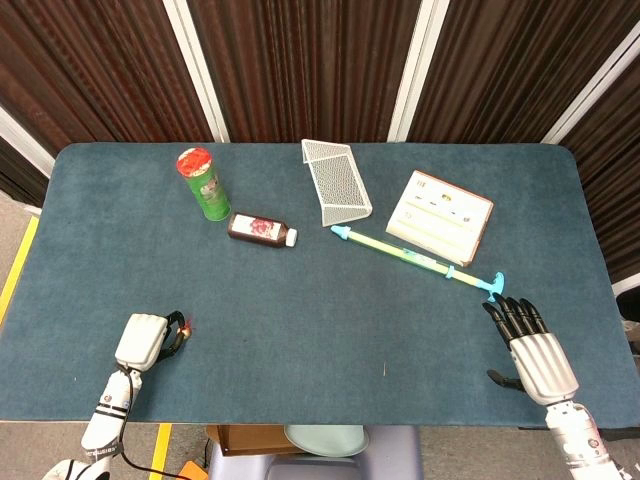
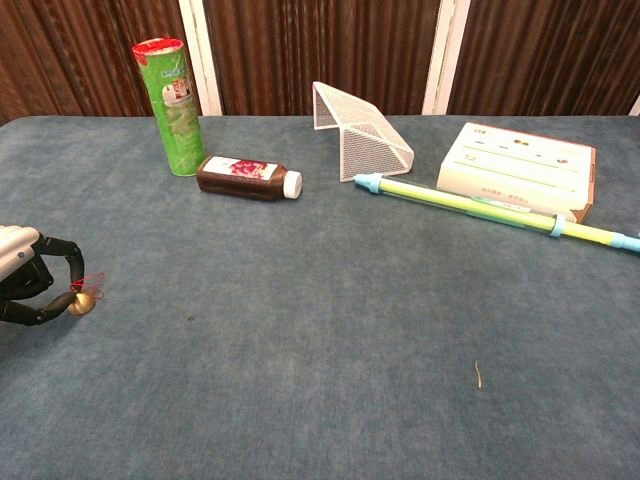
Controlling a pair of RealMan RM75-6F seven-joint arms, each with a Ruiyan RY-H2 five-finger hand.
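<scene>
Our left hand sits at lower left of the head view, fingers curled in and pinching a small gold bell with a red tie; the chest view shows it at the left edge, just above the blue tabletop.

Our right hand is at lower right of the head view, fingers apart, holding nothing, fingertips just short of the cyan end of the long pale-green wand.

Handling guess: the bell is tiny, light, hard and round, so it could slip or roll; better held by the tie or pinched across the body.

Views: only the chest view resolves the bell; the head view shows just a red speck. Only the head view shows the right hand. Both show the green canister, brown bottle, white mesh rack and flat box across the top.
</scene>
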